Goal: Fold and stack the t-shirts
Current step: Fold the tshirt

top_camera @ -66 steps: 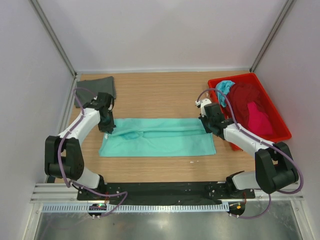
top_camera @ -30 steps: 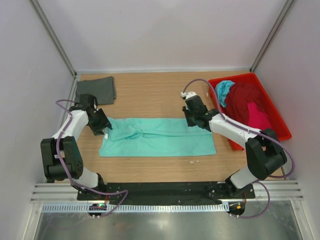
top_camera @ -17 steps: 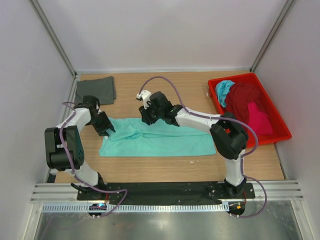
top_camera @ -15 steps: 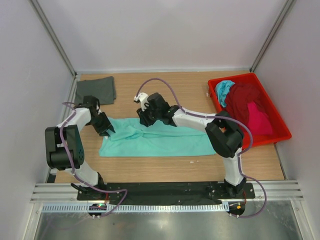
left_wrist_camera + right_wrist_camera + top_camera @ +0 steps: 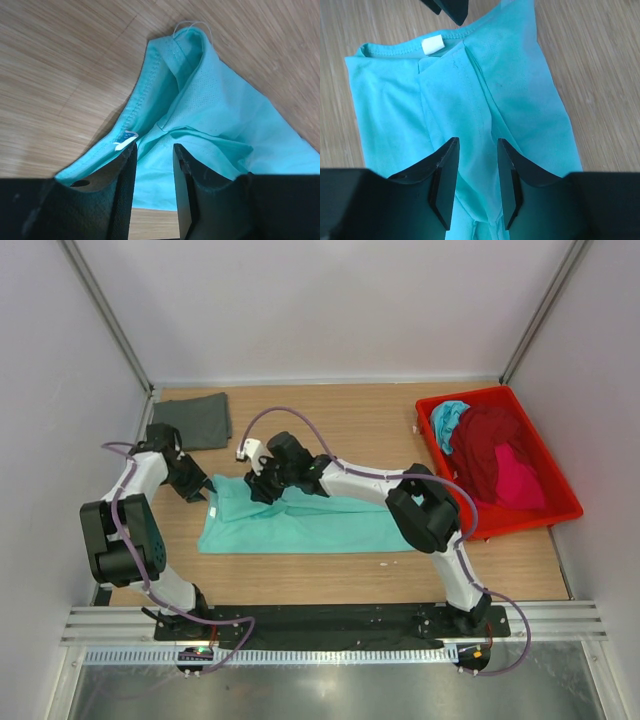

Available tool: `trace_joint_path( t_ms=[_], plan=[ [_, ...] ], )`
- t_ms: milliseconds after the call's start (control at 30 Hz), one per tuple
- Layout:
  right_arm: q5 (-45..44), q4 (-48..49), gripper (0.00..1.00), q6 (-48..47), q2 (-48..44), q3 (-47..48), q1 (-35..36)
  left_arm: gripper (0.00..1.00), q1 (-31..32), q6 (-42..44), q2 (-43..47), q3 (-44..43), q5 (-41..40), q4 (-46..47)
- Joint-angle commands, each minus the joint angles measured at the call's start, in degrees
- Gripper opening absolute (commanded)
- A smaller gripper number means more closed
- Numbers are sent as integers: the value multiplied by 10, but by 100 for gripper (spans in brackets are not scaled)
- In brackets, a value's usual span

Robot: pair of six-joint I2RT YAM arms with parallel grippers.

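The right gripper [image 5: 477, 150] is hovering open-jawed over the mint green t-shirt [image 5: 520, 110]. The left gripper [image 5: 154, 152] is hovering part open by its hem, not pinching it.

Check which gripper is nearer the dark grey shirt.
Left. Left gripper sits just near-side of the dark grey shirt; right gripper is farther right, over the mint shirt.

flat shirt [image 5: 330, 525]: table [image 5: 330, 430] centre | folded shirt [image 5: 195, 420]: far-left corner | tray [image 5: 478, 393]: right, shirts [image 5: 495, 450] inside
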State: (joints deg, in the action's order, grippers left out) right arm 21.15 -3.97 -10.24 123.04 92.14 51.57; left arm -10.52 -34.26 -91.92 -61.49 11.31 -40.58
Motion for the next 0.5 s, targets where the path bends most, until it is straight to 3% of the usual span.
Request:
trace_joint_path(
  t_ms=[0,200,300,467],
  plan=[
    [7,-3,42,-24,19,35,6,36,-5,-9,15,-13,-3,1],
    [-13,-24,36,-45,5,23,26,37,-12,-10,12,-1,-6,12],
    [-29,-24,27,-46,-26,-9,34,37,-13,-9,9,-6,-9,10],
    [-48,-12,21,-55,-85,-89,52,37,-13,2,14,-5,-7,10]
  ],
)
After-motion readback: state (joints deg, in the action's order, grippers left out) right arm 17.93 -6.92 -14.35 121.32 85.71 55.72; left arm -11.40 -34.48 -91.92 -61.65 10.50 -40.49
